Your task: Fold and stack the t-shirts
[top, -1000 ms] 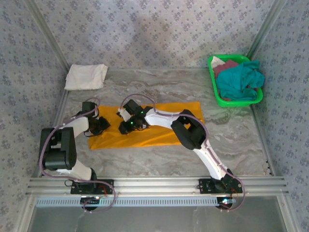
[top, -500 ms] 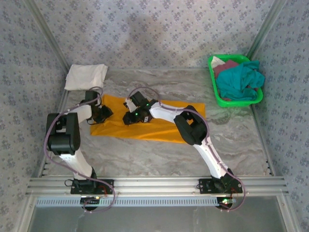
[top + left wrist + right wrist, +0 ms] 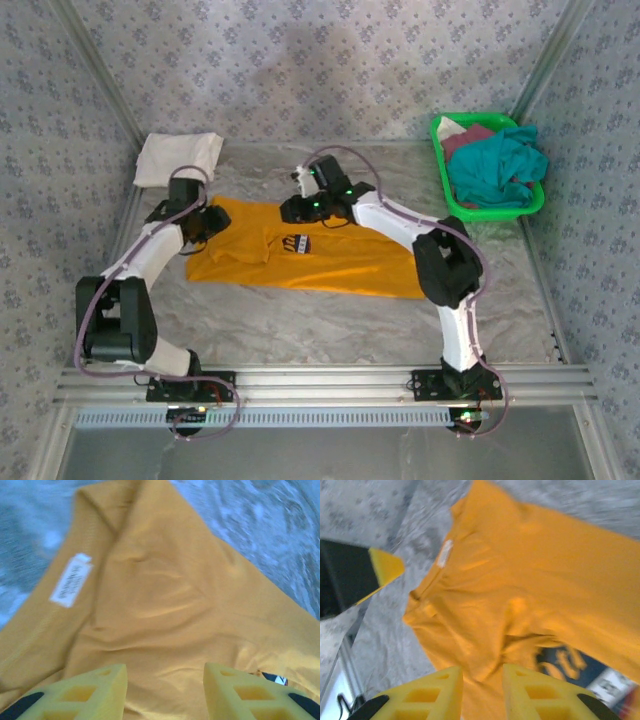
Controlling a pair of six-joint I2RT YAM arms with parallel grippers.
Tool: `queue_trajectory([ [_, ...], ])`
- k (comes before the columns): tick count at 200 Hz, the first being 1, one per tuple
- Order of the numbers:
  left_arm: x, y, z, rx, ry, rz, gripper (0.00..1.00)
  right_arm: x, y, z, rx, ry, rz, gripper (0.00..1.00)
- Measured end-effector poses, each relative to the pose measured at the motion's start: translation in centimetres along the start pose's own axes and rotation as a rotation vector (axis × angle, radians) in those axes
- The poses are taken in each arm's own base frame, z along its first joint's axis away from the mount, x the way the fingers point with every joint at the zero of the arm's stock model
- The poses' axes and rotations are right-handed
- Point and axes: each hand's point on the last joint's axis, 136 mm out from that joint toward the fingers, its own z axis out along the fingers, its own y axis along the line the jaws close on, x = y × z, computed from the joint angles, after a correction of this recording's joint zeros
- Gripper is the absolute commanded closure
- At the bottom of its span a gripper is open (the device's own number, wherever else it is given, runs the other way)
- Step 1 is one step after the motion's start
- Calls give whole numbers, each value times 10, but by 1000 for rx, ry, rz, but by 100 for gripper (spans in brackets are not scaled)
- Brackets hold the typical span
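A mustard-orange t-shirt [image 3: 350, 260] lies spread on the table, and its navy-and-white chest print [image 3: 297, 243] faces up. My left gripper [image 3: 205, 222] hovers over the shirt's left end, jaws open, with the cloth [image 3: 165, 595] and its white label [image 3: 70, 580] below my left gripper [image 3: 165, 692]. My right gripper [image 3: 300, 210] is at the shirt's far edge, and its jaws stand apart above the wrinkled cloth [image 3: 560, 560] by the print [image 3: 565, 662]. Nothing is pinched in my right gripper [image 3: 482, 692]. A folded white t-shirt [image 3: 180, 158] rests at the back left.
A green basket [image 3: 490, 212] at the back right holds a teal t-shirt [image 3: 495, 165] and a maroon one [image 3: 468, 135]. Patterned walls close in the table on three sides. Bare marbled table [image 3: 330, 320] lies between the shirt and the arm bases.
Both grippers have moved toward the far side along with the shirt's left part, and their jaws have opened. The chest print now shows.
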Motion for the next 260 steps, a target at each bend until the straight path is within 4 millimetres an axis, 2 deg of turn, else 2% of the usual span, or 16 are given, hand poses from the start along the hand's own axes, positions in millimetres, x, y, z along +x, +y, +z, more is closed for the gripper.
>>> queue_trajectory([
  [23,12,-24,24,23,54,69,57,1,-61,-25,131,-38,116,72],
  [39,25,-16,44,-2,106,68,57,12,-111,-46,255,-46,206,72],
  [55,39,-2,59,-40,151,59,57,22,-151,-67,357,-50,275,72],
  [80,55,15,70,-84,200,48,58,41,-187,-93,479,-39,341,72],
  [107,55,19,72,-90,202,35,58,63,-209,-103,553,-8,376,72],
  [148,52,21,75,-97,204,14,57,88,-227,-110,624,42,402,72],
  [182,31,8,92,-87,188,16,57,105,-233,-112,651,76,409,71],
  [196,16,-4,105,-69,175,22,57,110,-230,-118,654,69,408,71],
  [227,-16,-44,137,-15,146,78,57,142,-218,-131,666,97,437,70],
  [241,-26,-68,151,17,133,117,57,159,-208,-133,669,113,445,70],
  [260,-37,-94,167,56,122,156,57,183,-183,-128,653,147,440,70],
])
